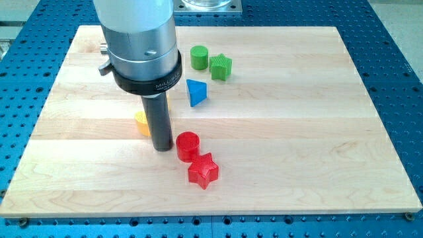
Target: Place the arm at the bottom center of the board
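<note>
Tip [162, 148] resting on the board [297, 132], a bit left of centre and approx. mid-height. Plain rod only, no jaws to open or close, nothing held.

Red cylinder [188, 145] just beside tip at 3 o'clock, maybe touching, hard to tell. Red star [203, 170] at approx. 4 o'clock from tip, touching or nearly touching the cylinder. Yellow block [142, 122] at 10 o'clock, partly hidden behind rod, shape not clear. Blue triangle-like block [196, 92] at 1 o'clock, well apart. Green cylinder [199, 57] and green star [221, 67] further away at 1 o'clock, near top of view.

Target = bottom centre of board, at approx. 5 o'clock from tip, near the lower edge; looks free of blocks.

To do step well, probably: straight line toward 5 o'clock passes through red star and likely pushes it along. Better to go first toward 6 o'clock, down to the lower edge zone, then turn toward 3 o'clock, passing below red star. Slow at start, because red cylinder is so close. Stop before board edge.
</note>
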